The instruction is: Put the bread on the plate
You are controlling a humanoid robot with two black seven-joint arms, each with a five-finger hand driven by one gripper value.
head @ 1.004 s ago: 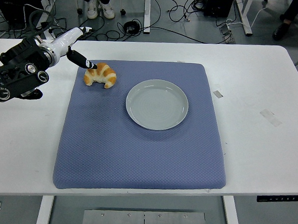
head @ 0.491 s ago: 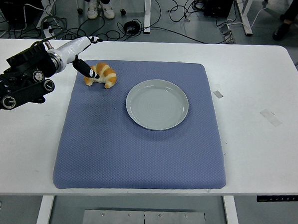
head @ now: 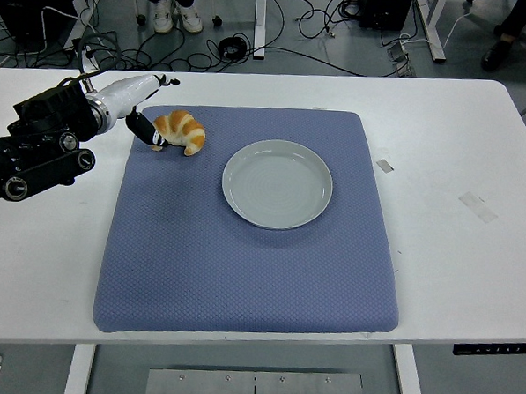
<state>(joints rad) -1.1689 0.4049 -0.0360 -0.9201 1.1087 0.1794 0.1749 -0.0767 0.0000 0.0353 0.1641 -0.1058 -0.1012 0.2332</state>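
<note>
A golden croissant (head: 182,131) lies on the far left part of the blue mat (head: 243,249). The grey plate (head: 277,184) sits to its right on the mat, with nothing on it. My left hand (head: 148,112) reaches in from the left edge and is at the croissant's left end. One dark finger (head: 146,129) touches the bread's left side, while another finger points over its top. The fingers are spread and do not hold the bread. The right arm is out of view.
The white table (head: 459,154) carries the mat. Two bits of tape (head: 476,205) lie on its right side. Cables and a person's feet (head: 175,16) show on the floor beyond the far edge.
The left arm has moved down a little at the croissant. Its lower finger has dropped from the bread's top edge to its left side. The croissant and plate have not moved.
</note>
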